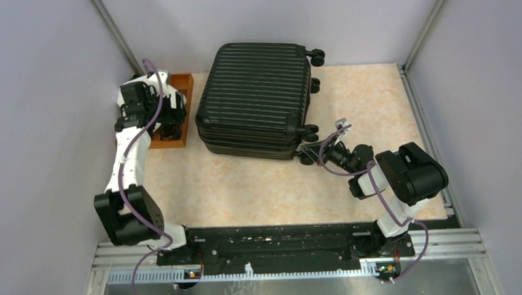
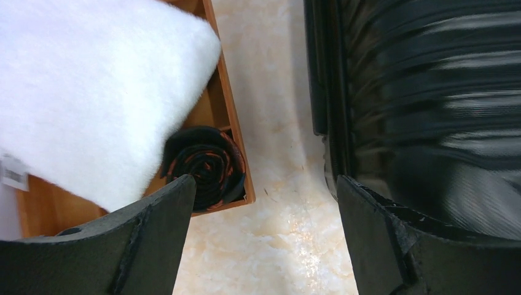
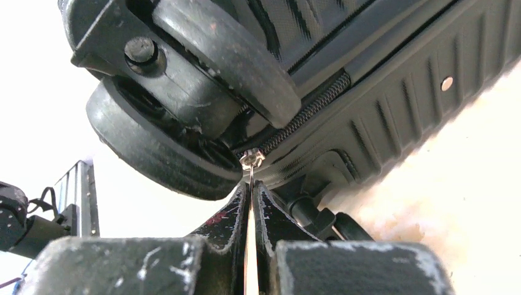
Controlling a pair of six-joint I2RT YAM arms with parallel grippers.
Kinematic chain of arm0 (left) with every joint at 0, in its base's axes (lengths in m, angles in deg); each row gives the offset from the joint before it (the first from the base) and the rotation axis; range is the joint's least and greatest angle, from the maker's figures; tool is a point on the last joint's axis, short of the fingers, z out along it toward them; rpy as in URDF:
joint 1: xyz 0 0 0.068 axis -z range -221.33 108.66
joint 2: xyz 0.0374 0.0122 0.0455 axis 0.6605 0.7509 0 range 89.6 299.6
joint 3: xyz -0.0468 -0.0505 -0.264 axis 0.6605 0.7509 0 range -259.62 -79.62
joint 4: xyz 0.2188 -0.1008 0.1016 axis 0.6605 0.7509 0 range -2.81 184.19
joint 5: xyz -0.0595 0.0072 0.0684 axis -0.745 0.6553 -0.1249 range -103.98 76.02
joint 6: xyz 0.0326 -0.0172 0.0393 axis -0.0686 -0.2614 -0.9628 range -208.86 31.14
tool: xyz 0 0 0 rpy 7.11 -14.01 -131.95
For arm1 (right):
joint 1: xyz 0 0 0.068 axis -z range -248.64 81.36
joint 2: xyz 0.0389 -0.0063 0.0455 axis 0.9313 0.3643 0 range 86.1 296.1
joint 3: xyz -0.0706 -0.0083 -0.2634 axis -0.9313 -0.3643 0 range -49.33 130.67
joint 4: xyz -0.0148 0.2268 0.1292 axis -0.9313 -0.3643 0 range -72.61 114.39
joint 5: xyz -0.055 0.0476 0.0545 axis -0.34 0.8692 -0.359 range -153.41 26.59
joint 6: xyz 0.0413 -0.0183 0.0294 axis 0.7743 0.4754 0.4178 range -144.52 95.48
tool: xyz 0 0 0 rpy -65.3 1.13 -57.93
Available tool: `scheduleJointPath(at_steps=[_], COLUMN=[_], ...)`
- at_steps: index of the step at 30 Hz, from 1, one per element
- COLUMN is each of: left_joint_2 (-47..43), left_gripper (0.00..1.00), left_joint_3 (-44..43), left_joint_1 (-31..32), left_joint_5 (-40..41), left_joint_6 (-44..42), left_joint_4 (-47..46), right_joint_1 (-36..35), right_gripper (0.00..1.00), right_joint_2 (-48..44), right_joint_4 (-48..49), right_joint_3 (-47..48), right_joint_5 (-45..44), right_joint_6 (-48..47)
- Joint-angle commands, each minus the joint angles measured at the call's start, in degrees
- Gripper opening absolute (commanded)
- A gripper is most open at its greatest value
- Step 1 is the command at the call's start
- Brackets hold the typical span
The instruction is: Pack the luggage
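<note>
Black on black at the near corner: the right gripper (image 3: 251,192) is pinched fully shut on the thin metal zip tab (image 3: 250,161), just under the wheels (image 3: 160,153) of the luggage (image 1: 257,98). The luggage lies flat and closed on the worktop (image 1: 247,187), towards the far middle, with its wheels to the right. Farther left, the left gripper (image 2: 264,246) hangs with its jaws wide and nothing in them, over the gap between the luggage and the tray (image 2: 230,123). The tray sits just beside the luggage's left side and holds a white towel (image 2: 92,92) and a dark roll (image 2: 209,166) with orange stripes.

With those goods unpacked and the lid down, the step in hand looks like unzipping. Next, the right arm would need to draw the tab along the teeth and round the corner, pulling in line with the track. The tab is thin and could slip out
</note>
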Motion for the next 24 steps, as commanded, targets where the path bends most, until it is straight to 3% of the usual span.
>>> scheduleJointPath(at_steps=[1, 9, 19, 24], left_joint_2=[6.02, 13.17, 15.85, 16.32], left_gripper=[0.91, 0.87, 0.77, 0.72], left_joint_3=[1.80, 2.21, 5.60, 7.77], left_joint_1=[0.07, 0.15, 3.30, 5.13], left_joint_5=[0.00, -5.76, -8.79, -11.60], left_joint_6=[2.19, 8.88, 11.42, 12.78], left_joint_4=[-6.27, -12.94, -15.21, -14.70], right_joint_1=[0.21, -3.64, -17.39, -21.24], right_gripper=[0.00, 0.00, 0.00, 0.00], right_joint_2=[-0.46, -4.10, -18.65, -21.89], right_joint_4=[8.48, 7.19, -15.68, -21.39], right_joint_3=[-2.36, -4.12, -3.52, -1.81], right_joint_5=[-0.36, -4.54, -29.57, -32.79], right_joint_6=[2.35, 1.18, -14.39, -19.05])
